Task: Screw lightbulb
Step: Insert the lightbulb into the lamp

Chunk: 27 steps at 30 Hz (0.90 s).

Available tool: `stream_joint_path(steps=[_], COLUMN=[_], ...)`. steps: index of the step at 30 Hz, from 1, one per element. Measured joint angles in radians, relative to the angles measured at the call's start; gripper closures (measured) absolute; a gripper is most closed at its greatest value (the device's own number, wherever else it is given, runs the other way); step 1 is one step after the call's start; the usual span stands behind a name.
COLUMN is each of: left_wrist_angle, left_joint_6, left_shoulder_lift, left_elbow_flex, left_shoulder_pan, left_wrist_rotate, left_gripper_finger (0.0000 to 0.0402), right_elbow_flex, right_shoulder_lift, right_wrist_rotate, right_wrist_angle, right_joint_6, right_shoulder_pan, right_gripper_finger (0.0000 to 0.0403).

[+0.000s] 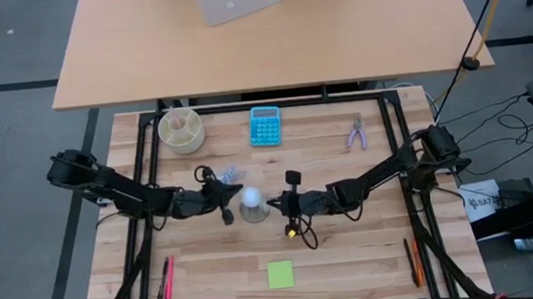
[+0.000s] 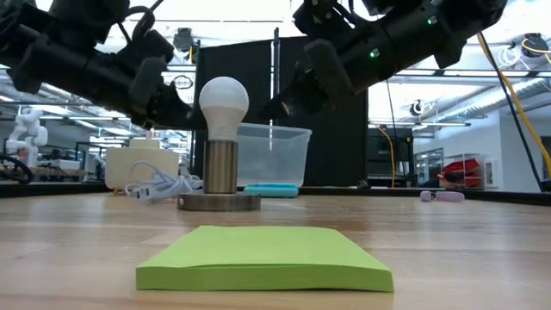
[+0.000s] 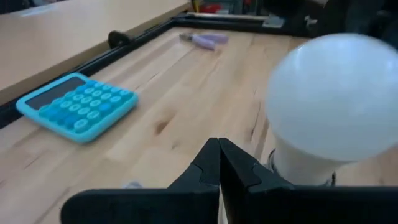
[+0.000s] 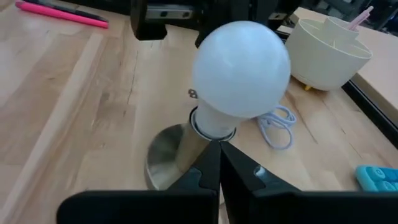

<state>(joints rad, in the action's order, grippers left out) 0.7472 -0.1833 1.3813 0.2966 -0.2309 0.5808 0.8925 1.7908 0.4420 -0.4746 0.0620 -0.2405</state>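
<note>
Left fingers: the left gripper [image 3: 219, 163] has its two fingertips pressed together on nothing, just beside the lightbulb [image 3: 333, 102] on its left.
Right fingers: the right gripper [image 4: 219, 163] is likewise closed and empty, just off the bulb's other side.
Lightbulb position: upright in the grey metal socket [image 2: 220, 168], whose round base disc [image 2: 219, 202] rests on the wooden table [image 1: 353, 248] near its middle, between the two grippers.
Handling: probably light, with a smooth, slippery and breakable globe. A gentle, even hold around the widest part of the globe looks best, turning about the upright axis. The socket stand may spin or tip unless steadied.
Progress: the bulb's base appears seated in the socket; how tight it is cannot be told.
Nearby: a coiled white cable [image 4: 278, 127] lies just behind the socket, near enough to snag a finger.
Farther off: cream bowl [image 1: 181, 130], blue calculator [image 1: 265, 125], purple pliers [image 1: 357, 134], green sticky notes [image 1: 280, 274] and pink pen [image 1: 169, 278], all well apart from the work.
</note>
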Motion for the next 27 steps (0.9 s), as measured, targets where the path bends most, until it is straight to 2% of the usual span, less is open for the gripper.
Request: stream_joint_path(steps=[4, 8, 10, 14, 17, 21, 27], left_wrist_angle=[0.065, 0.038, 0.023, 0.011, 0.011, -0.015, -0.054], left_joint_6=[0.029, 0.094, 0.127, 0.166, 0.166, 0.140, 0.108], left_shoulder_lift=[-0.040, -0.116, -0.144, -0.150, -0.145, -0.126, -0.096], left_elbow_flex=[0.000, 0.000, 0.000, 0.000, 0.000, 0.000, 0.000], left_shoulder_pan=[-0.026, -0.066, -0.089, -0.104, -0.097, -0.075, -0.049], left_wrist_rotate=[-0.012, -0.012, -0.035, -0.163, -0.215, -0.238, -0.240], left_gripper_finger=[0.0402, 0.0401, 0.0402, 0.0402, 0.0402, 0.0402, 0.0402], right_elbow_flex=[0.000, 0.000, 0.000, 0.000, 0.000, 0.001, 0.001], right_shoulder_lift=[0.000, 0.000, 0.000, 0.001, 0.001, 0.001, 0.001], right_wrist_rotate=[0.080, 0.141, 0.145, 0.152, 0.154, 0.104, 0.102], right_wrist_angle=[0.000, -0.016, -0.042, -0.099, -0.133, -0.167, -0.161], right_joint_6=[-0.023, -0.046, -0.049, -0.027, -0.005, 0.006, -0.027], right_shoulder_pan=[0.009, 0.019, 0.025, 0.026, 0.026, 0.038, 0.060], right_gripper_finger=[0.0403, 0.0403, 0.0403, 0.0403, 0.0403, 0.0403, 0.0403])
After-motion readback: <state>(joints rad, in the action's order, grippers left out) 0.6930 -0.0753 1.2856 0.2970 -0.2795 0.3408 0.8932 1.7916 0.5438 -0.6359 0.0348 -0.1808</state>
